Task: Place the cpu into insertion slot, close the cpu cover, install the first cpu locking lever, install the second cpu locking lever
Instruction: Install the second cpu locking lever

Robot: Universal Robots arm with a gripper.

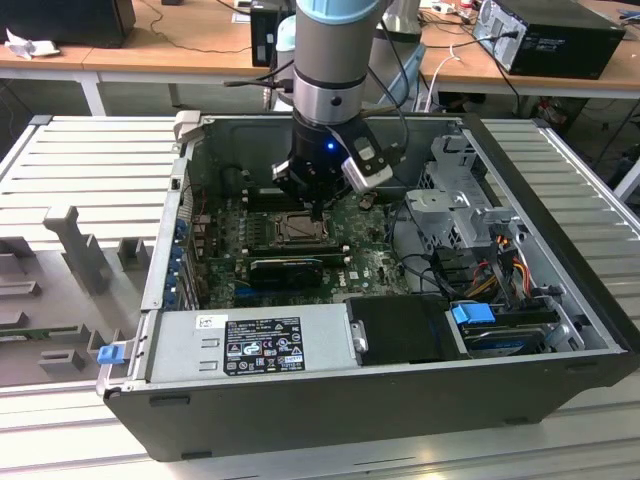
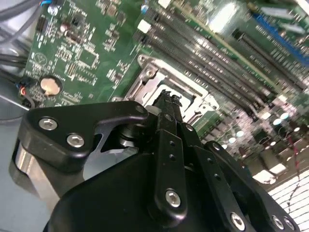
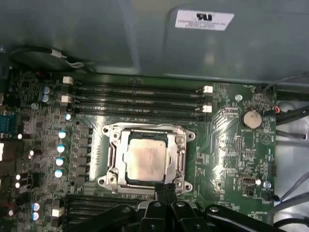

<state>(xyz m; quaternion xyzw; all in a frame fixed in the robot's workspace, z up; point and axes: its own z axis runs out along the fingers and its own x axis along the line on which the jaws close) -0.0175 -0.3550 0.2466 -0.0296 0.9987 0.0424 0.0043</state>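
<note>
Chip (image 3: 146, 159) seated in the square socket (image 3: 117, 162) on the green board (image 3: 231, 145), under the metal cover frame (image 3: 181, 154), which lies flat around it. Gripper (image 3: 165, 188) positioned at the socket edge, fingers (image 3: 165, 192) pressed together with nothing between them. In the exterior view, the gripper (image 1: 318, 212) hangs over the socket (image 1: 299, 231) inside the open computer case (image 1: 560, 200).
</note>
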